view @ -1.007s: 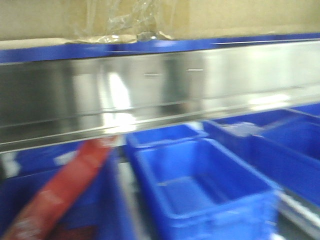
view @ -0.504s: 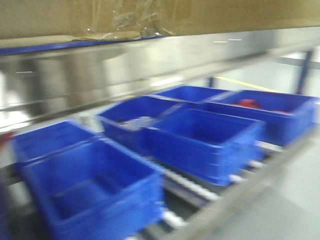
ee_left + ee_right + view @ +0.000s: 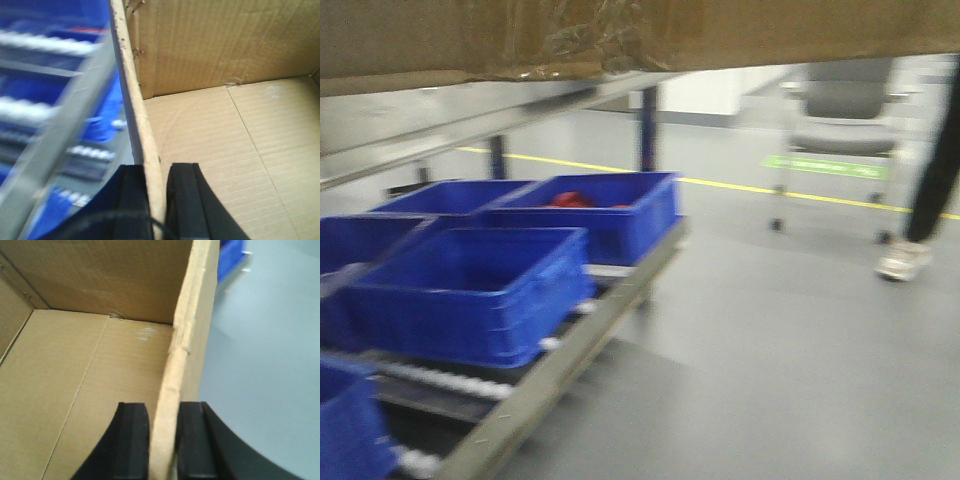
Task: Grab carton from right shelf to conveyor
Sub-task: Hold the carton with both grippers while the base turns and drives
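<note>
My left gripper (image 3: 157,174) and right gripper (image 3: 163,412) are each clamped on a carton (image 3: 215,130) wall, with blue bins (image 3: 470,275) below it.

The left gripper (image 3: 156,172) shows two blocky, matte black fingers (image 3: 182,200) with flat inner faces and squared tops. A thin black cable (image 3: 116,214) curves in an arc across their base. The right gripper (image 3: 162,410) has the same matte black fingers (image 3: 132,440), flat on the inside, with outer edges that sweep outward in a smooth curve toward the bottom.
</note>
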Action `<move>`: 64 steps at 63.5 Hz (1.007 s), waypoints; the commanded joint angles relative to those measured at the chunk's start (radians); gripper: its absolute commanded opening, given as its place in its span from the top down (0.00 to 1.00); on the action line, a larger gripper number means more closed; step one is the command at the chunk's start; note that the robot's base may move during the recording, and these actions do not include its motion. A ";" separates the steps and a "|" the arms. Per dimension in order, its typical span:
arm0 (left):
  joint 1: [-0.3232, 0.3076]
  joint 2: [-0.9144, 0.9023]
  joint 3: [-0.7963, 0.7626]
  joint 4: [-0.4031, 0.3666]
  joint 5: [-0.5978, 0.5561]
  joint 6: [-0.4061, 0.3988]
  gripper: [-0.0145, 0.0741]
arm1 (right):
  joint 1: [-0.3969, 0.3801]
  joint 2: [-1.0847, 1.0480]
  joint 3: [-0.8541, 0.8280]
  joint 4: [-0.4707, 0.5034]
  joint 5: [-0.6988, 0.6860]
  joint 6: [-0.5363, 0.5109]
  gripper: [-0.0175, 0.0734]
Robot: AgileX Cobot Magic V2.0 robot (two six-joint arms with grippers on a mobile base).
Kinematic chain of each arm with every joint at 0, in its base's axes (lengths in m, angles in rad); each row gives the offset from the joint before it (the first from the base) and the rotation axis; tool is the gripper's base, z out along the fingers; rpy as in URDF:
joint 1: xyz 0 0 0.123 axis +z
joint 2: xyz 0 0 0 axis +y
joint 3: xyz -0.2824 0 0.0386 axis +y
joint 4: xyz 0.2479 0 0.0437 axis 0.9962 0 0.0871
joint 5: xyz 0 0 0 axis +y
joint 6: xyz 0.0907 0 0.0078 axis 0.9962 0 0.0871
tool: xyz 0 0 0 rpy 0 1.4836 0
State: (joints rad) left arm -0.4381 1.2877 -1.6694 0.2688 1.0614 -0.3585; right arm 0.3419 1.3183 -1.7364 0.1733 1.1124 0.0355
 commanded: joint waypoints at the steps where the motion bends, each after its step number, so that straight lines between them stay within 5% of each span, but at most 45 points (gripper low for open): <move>1: 0.002 -0.014 -0.006 0.041 -0.011 0.014 0.85 | -0.008 -0.014 -0.005 -0.028 -0.047 -0.011 0.88; 64: 0.002 -0.014 -0.006 0.041 -0.011 0.014 0.85 | -0.008 -0.014 -0.005 -0.028 -0.047 -0.011 0.88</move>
State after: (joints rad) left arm -0.4381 1.2877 -1.6694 0.2688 1.0614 -0.3585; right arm 0.3419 1.3183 -1.7364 0.1733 1.1124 0.0355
